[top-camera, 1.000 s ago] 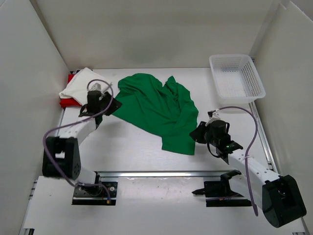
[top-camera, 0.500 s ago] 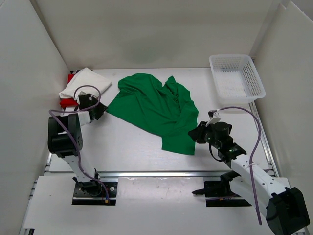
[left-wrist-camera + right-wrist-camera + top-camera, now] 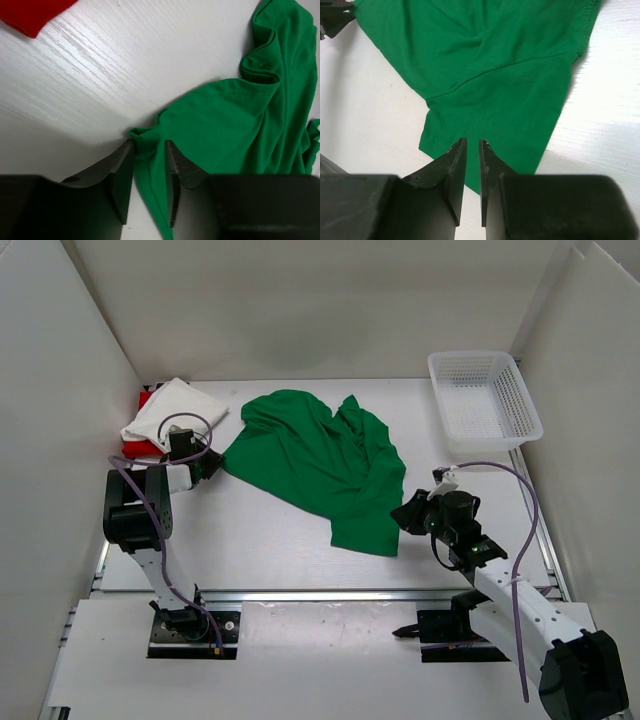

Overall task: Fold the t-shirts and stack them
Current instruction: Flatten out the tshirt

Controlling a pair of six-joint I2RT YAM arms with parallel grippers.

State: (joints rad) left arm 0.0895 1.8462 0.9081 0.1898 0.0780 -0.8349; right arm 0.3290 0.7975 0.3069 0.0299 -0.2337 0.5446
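The green t-shirt (image 3: 320, 455) lies crumpled and spread across the middle of the table. My left gripper (image 3: 212, 465) is at its left corner, closing on a pinch of the green cloth (image 3: 149, 145) low on the table. My right gripper (image 3: 403, 512) is just off the shirt's lower right edge. Its jaws (image 3: 472, 142) are nearly together with nothing between them, over the green hem (image 3: 495, 65). The white t-shirt (image 3: 170, 410) lies folded on the red t-shirt (image 3: 140, 448) at the back left; a red corner shows in the left wrist view (image 3: 35, 12).
A white plastic mesh basket (image 3: 470, 355) stands at the back right. White walls close the table on the left, back and right. An aluminium rail (image 3: 320, 593) runs along the near edge.
My left arm has folded back to the left, coming down to the green shirt's left corner. My right gripper has barely moved, still just off the shirt.
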